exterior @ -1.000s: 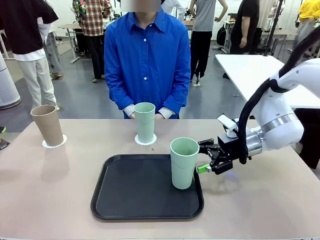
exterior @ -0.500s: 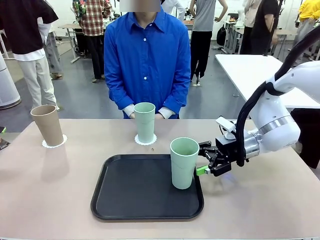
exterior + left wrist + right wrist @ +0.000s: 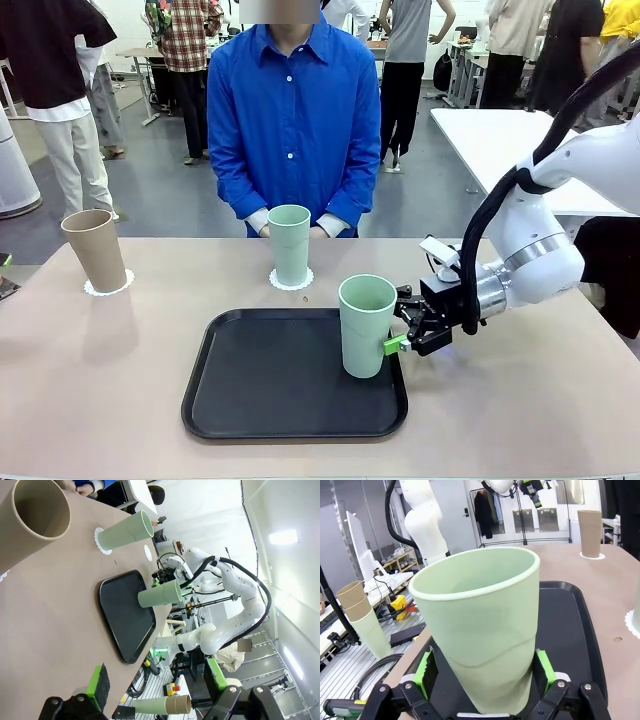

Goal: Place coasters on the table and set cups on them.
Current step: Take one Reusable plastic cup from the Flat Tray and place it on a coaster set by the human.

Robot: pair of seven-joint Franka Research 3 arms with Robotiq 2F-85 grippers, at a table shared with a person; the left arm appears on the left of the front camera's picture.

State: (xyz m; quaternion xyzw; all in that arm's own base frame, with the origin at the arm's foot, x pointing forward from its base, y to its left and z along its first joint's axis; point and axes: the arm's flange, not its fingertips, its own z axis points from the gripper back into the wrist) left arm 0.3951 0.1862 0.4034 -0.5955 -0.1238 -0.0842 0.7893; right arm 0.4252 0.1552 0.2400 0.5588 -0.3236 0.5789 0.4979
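A tan cup (image 3: 95, 250) stands on a coaster (image 3: 108, 289) at the table's (image 3: 520, 400) far left. One mint cup (image 3: 290, 245) stands on a second coaster (image 3: 291, 281) in front of the person. The other mint cup (image 3: 367, 325) stands upright at the right edge of the black tray (image 3: 280, 385). My right gripper (image 3: 398, 331) is open, with a green pad on each side of this cup (image 3: 480, 630). A bare coaster (image 3: 148, 552) lies further along the table. My left gripper (image 3: 156, 680) is open and holds nothing, high over the table's left end.
The person in a blue shirt stands at the far edge, hands (image 3: 262, 228) resting behind the middle cup. A white table (image 3: 500, 140) stands back right. Spare stacked cups (image 3: 357, 610) sit on a stand beside my table.
My right gripper has moved left until its open fingers stand on either side of the mint cup on the tray. The other cups and the person have not moved.
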